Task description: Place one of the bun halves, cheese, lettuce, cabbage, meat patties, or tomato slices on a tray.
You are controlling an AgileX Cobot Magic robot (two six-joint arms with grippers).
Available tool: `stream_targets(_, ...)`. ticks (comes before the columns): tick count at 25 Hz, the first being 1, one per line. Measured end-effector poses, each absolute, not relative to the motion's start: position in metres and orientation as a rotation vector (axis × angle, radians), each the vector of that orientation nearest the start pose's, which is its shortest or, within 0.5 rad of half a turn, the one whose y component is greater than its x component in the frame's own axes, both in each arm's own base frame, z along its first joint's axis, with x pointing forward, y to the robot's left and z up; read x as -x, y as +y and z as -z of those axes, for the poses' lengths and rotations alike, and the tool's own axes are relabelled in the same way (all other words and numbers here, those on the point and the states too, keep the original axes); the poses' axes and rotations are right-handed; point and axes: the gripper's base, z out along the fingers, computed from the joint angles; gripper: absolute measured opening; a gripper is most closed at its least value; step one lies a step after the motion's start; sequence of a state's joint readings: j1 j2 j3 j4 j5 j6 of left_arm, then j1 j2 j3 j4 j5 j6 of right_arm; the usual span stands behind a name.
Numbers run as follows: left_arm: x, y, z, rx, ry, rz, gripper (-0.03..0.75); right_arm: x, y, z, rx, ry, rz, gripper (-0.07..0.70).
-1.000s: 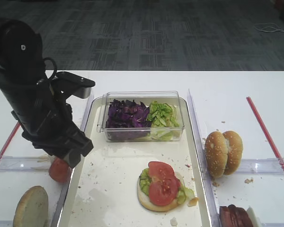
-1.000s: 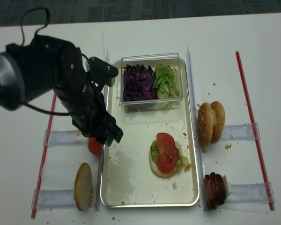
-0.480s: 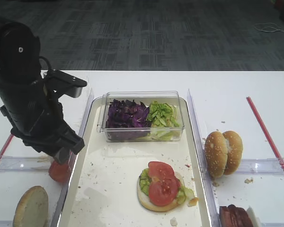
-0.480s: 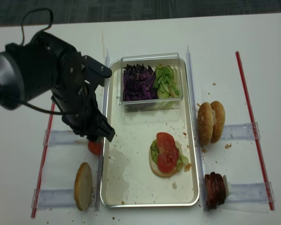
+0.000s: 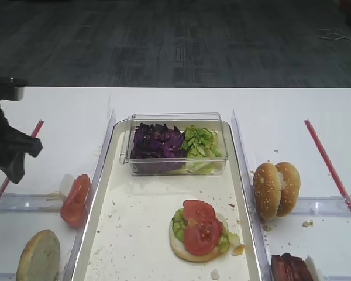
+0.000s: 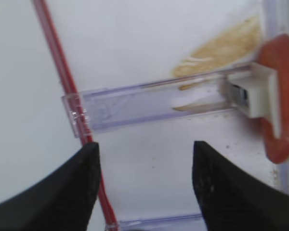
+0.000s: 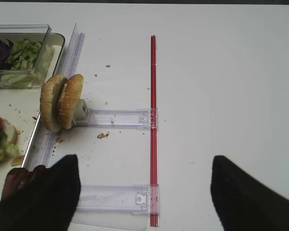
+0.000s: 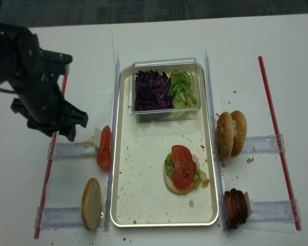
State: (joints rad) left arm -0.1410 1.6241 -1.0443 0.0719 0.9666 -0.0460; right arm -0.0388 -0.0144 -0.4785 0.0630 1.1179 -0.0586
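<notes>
**Inventory count, left arm off to the side of the tray**

Left gripper (image 8: pixel 66 125) hovers over the white table (image 8: pixel 159 36), left of the tray (image 8: pixel 124 205), above the left red strip (image 8: pixel 51 154). Its two dark fingers (image 6: pixel 58 192) stand spread apart with nothing between them. Right gripper (image 7: pixel 142 192): jaws likewise wide, nothing held, hanging over the table right of the tray.

Counts:
- Tomato slices: three visible. Two lie overlapping on the bun base (image 8: pixel 170 185) in the tray (image 8: pixel 183 164); one stands on edge in the clear holder just outside the tray's left rim (image 8: pixel 104 147).
- Bun halves: four visible. One base in the tray under the toppings; one upright at lower left outside the tray (image 8: pixel 91 203); a pair standing face to face (image 8: pixel 232 133) in the holder to the right of the tray.
- Lettuce: one pile in the right part of the clear box (image 8: pixel 183 88), plus pieces under the tomato on the base.
- Cabbage: one pile in the left part of the same box (image 8: pixel 151 89).
- Meat patties: one stack (image 8: pixel 234 207) standing at lower right outside the tray; number of pieces cannot be told.
- Clear box (image 8: pixel 164 62): one, sitting in the far end of the tray.
- Red strips: two, the second to the right (image 8: pixel 271 102).

Crumbs speckle the tray floor.
</notes>
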Motion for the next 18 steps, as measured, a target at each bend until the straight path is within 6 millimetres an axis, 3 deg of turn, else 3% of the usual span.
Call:
stream_targets(6,-0.294,0.002,-0.213,-0.042,3.039,-0.100,0.421,0.007,0.005,-0.267,0.026,2.107,-0.018,0.590)
stream_targets(12,-0.291,0.004,-0.215,-0.033,3.056,-0.107,0.421,0.007,0.005,-0.267,0.026,2.107,-0.018,0.590)
stream_targets(18,-0.261,0.005,-0.224,-0.029,3.105,-0.113,0.421,0.007,0.005,-0.267,0.026,2.107,-0.016,0.590)
